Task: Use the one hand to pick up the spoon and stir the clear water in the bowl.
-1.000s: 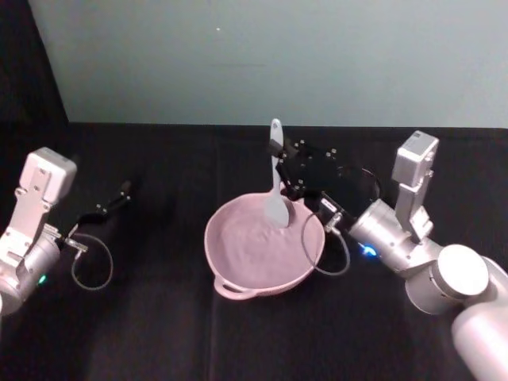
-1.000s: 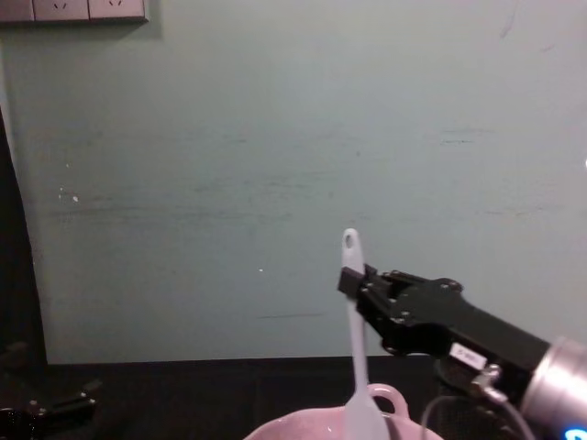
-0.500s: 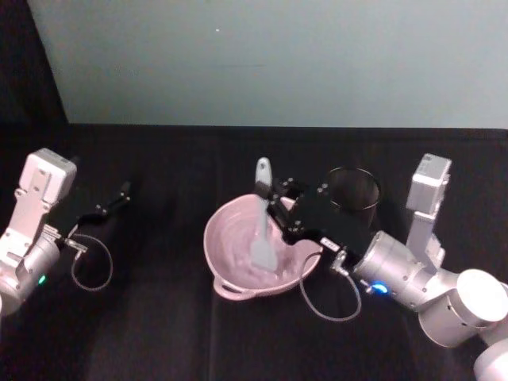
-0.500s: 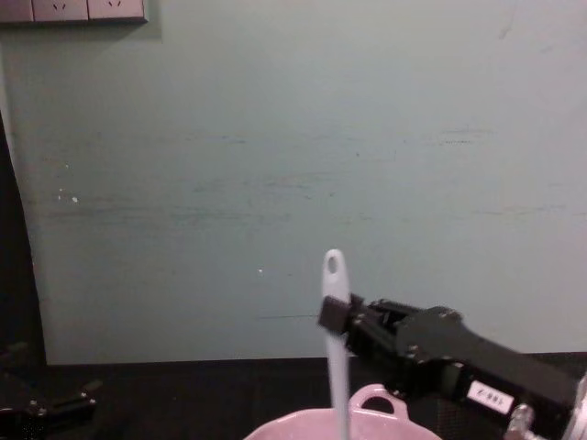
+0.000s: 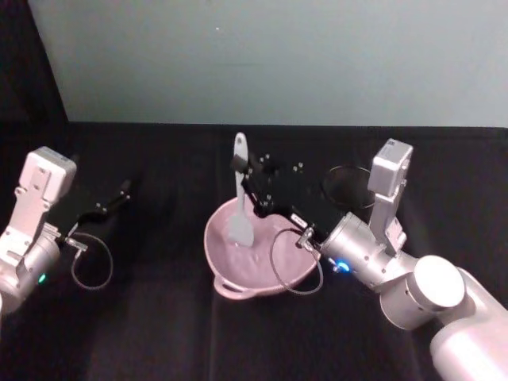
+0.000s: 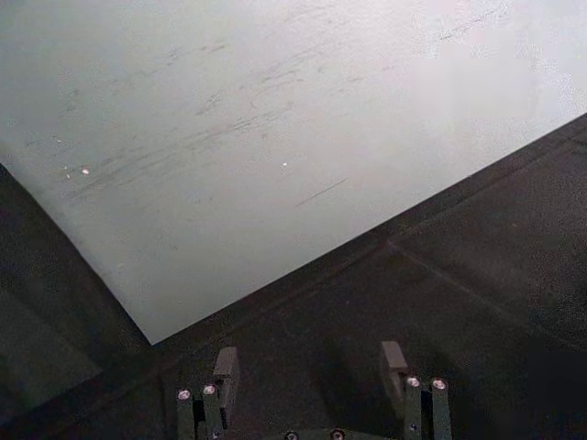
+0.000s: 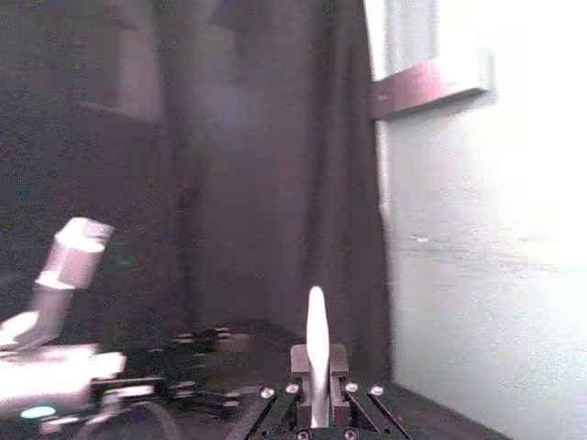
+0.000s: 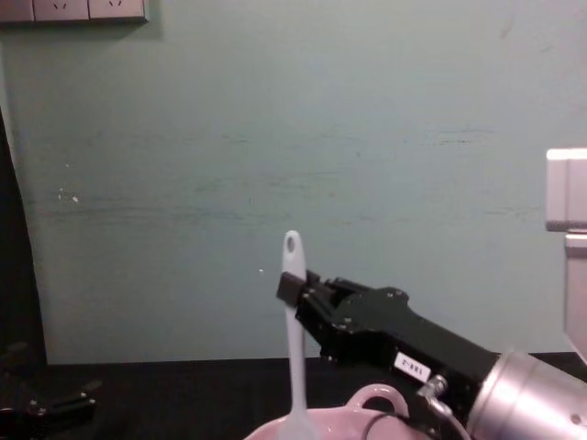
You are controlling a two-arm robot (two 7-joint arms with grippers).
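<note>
R gripper (image 5: pixel 243 168) clamps slim white spoon (image 5: pixel 238 202) upright: hole-tipped handle up, broad scoop down inside glossy pink bowl (image 5: pixel 211 252). L gripper (image 5: pixel 117 195) parked far left, jaws wide.

A black mesh cup (image 5: pixel 346 184) stood toward the back of the black-clothed table (image 5: pixel 159 325). Behind rose a pale green wall (image 8: pixel 183 137) bearing white sockets (image 8: pixel 73 9).

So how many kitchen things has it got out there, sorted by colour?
Pink: 1, the bowl
White: 1, the spoon, held by the right end effector
Black: 1, the mesh cup
Total: 3 (left end effector parked far left, holding nothing)
</note>
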